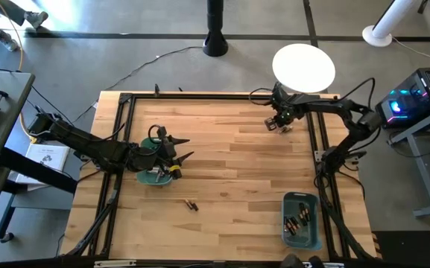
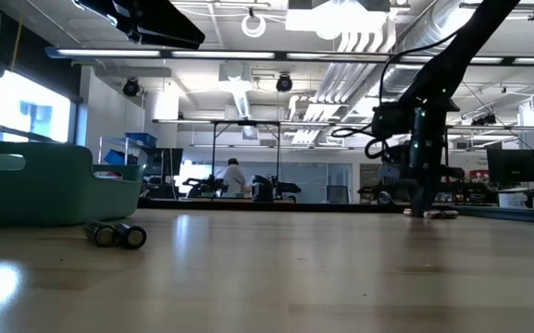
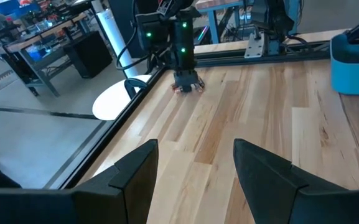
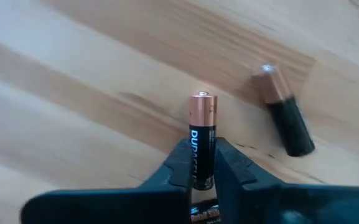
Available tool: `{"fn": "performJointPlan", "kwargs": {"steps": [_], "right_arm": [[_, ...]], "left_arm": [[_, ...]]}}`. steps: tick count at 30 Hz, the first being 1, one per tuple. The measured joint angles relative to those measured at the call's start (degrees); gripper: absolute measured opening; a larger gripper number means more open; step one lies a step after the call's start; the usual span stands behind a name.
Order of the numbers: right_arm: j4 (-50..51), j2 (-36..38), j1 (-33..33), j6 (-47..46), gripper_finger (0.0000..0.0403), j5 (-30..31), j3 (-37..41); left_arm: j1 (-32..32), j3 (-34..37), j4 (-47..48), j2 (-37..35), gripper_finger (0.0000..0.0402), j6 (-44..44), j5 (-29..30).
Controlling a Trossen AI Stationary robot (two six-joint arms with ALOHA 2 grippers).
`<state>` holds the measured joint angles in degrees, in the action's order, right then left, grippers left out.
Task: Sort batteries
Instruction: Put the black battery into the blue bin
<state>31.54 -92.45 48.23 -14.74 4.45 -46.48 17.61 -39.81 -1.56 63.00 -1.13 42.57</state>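
My right gripper is down at the table's far right, shut on a black battery with a copper end. A second battery of the same kind lies on the wood just beside it. Two more batteries lie side by side near the front middle. A teal bin at the front right holds several batteries. My left gripper hangs open and holds nothing, above the other teal bin at the left. My right gripper pinches the battery's black body between its two fingers, coming steeply from above. The copper end sticks out past the fingertips. The fingertips are down at the table top; whether the battery is lifted clear I cannot tell.
A dark metal frame runs round the wooden table top, close behind my right gripper. A white round disc lies beyond the far edge. The middle of the table is bare wood.
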Motion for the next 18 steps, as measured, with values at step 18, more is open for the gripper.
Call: {"fn": "performJointPlan", "kwargs": {"steps": [18], "right_arm": [[8.75,22.12,-39.71,-15.59,0.0017,8.51,0.15]], "left_arm": [[0.04,0.00,0.30,0.00,0.0200,1.53,0.00]]}}
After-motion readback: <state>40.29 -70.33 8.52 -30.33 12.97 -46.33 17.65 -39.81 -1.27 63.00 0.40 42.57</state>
